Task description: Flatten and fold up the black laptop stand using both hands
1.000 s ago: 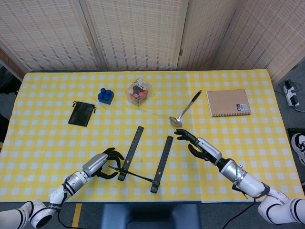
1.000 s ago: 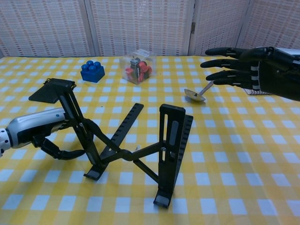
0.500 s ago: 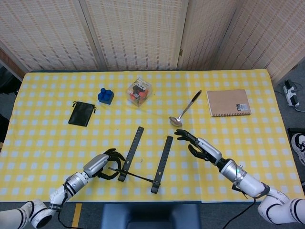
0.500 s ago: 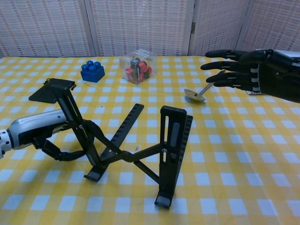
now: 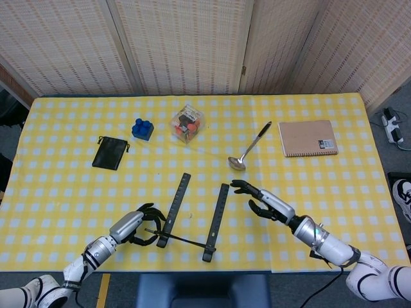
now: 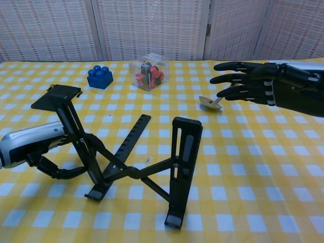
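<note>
Although the black laptop stand (image 6: 134, 169) is already in the left hand's (image 6: 35, 147) reach, the folding has hardly begun, as far as these views show: its two slotted arms stand propped up off the yellow-checked tabletop (image 6: 263, 167), joined by crossed struts near the front edge, so the job of flattening it and drawing the arms together looks to lie almost wholly ahead. The stand sits at the near middle of the tabletop, with its left arm leaning steeply and its right arm upright on its foot. On the left side, the left hand lies low beside the stand with its fingers (image 6: 61, 172) curled in around the lower part of the left arm and strut — it appears to grip the frame there, though how firm the hold is I cannot tell. The right hand (image 6: 253, 83) holds nothing; its fingers (image 6: 228, 78) are stretched out and apart, hovering above the tabletop to the right of the stand's right arm, near it but not touching in the head view. My judgement is that the right hand has yet to take hold of that right arm before both can press the frame down.
</note>
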Robot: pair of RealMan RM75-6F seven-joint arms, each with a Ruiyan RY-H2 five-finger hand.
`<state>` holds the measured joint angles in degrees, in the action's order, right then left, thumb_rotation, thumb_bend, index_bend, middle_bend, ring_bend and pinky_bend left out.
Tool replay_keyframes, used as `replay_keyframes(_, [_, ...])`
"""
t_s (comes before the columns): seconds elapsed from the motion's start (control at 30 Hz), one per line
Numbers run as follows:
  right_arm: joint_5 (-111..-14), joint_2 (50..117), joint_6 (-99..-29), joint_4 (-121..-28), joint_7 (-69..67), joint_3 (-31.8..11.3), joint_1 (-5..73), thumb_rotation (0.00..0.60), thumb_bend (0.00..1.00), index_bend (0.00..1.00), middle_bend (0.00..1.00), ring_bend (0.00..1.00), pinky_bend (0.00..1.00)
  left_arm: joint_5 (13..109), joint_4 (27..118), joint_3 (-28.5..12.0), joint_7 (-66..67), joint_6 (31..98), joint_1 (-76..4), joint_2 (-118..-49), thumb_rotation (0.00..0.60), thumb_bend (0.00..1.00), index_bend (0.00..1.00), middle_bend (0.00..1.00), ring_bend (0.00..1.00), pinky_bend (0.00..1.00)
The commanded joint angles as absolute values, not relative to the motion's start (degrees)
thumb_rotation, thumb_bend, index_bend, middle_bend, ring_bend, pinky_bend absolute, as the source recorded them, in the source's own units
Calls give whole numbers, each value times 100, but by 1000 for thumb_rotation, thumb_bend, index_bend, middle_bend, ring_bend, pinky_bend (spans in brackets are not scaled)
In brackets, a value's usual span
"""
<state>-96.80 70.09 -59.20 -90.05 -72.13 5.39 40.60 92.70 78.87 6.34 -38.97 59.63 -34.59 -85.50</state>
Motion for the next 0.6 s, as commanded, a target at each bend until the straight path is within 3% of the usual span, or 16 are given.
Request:
replay_keyframes(0.03, [-9873, 6951, -5750, -8972, -6576, 664, 4136, 232, 778, 0, 61, 118, 0, 9206, 8041, 683, -3817, 5969, -3389, -8444, 600, 549, 548, 341, 203, 52])
replay_keyframes(0.1, [-9937, 6911, -5649, -9022, -6236, 718, 4171, 241, 777, 0, 55, 114, 0, 9195, 8140, 707, -3772, 5936, -3382, -8372, 600, 544, 453, 341, 193, 47])
replay_keyframes(0.33, [-9926, 6928, -5328, -9377, -4850, 776, 4219, 254, 749, 0, 46, 101, 0, 9176, 8389, 707, -3606, 5921, -3357, -8218, 600, 505, 266, 294, 138, 18])
replay_keyframes(0.6, [-9569, 7184, -4967, -9796, -3509, 656, 4232, 267, 534, 0, 9, 65, 0, 9172, 8564, 658, -3461, 6063, -3287, -8022, 600, 489, 180, 228, 65, 0])
